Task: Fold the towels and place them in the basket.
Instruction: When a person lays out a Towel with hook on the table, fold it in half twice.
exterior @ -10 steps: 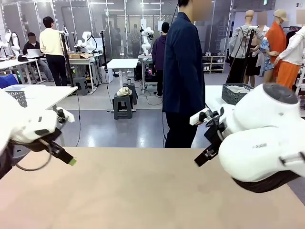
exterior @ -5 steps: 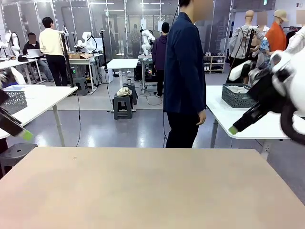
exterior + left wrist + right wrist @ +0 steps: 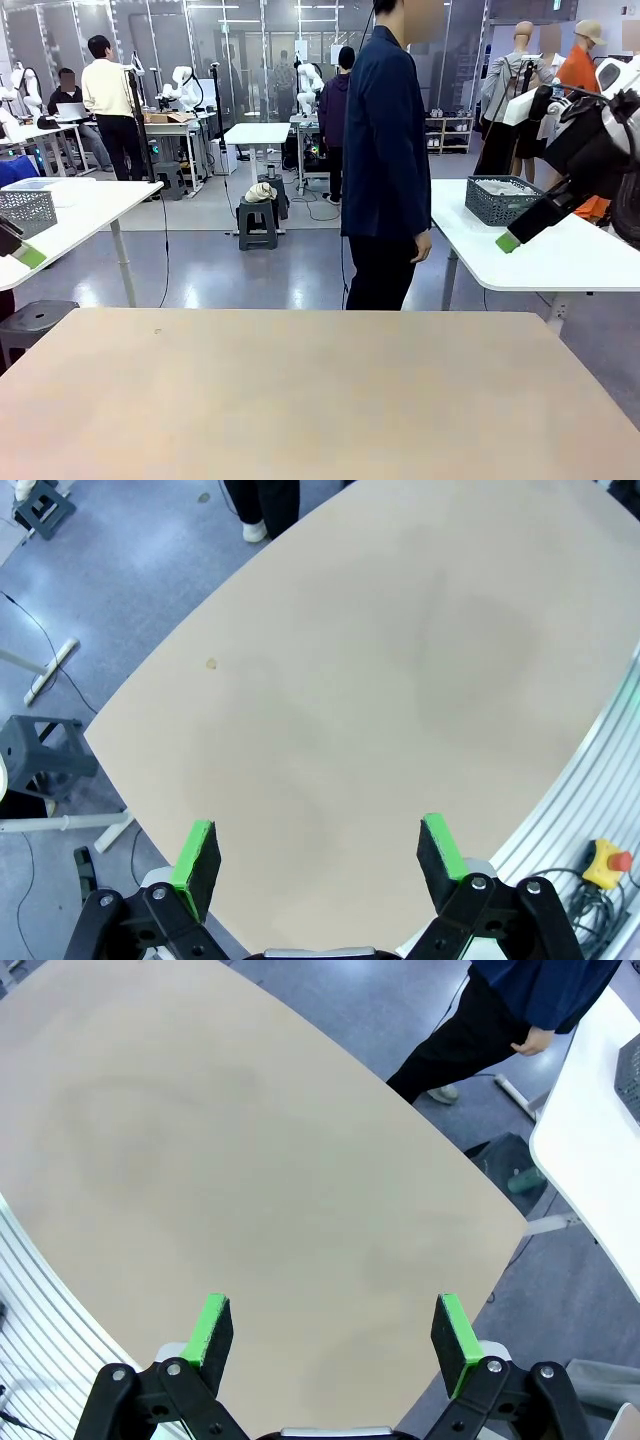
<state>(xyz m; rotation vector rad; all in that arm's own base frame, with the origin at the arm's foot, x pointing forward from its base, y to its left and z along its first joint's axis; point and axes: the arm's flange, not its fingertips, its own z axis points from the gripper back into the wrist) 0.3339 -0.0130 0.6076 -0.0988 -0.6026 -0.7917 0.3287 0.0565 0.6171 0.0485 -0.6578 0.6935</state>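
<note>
The wooden table [image 3: 300, 400] lies bare in front of me. A dark grey lattice basket [image 3: 478, 203] stands on a white side table at the right, beyond my table. Something pale lies in it; it is too small to tell whether it is the towels. My left gripper [image 3: 320, 850] is open high above the left part of the tabletop, its green pads [image 3: 197, 855] wide apart; one fingertip shows at the front view's left edge [image 3: 25, 255]. My right gripper [image 3: 335, 1330] is open high over the right part, and shows at the right of the front view [image 3: 508, 180]. Neither gripper holds anything.
A person in a dark blue jacket [image 3: 385, 150] stands at the table's far edge, turned sideways, hand hanging [image 3: 535, 1042]. A white side table [image 3: 520, 255] stands close at the right, another with a grey basket [image 3: 27, 208] at the left. A red-and-yellow stop button [image 3: 608, 865] sits beside the table.
Both arms have lifted off the table's middle and swung outward, the left to the left edge, the right up to the right. Both grippers stay open.
</note>
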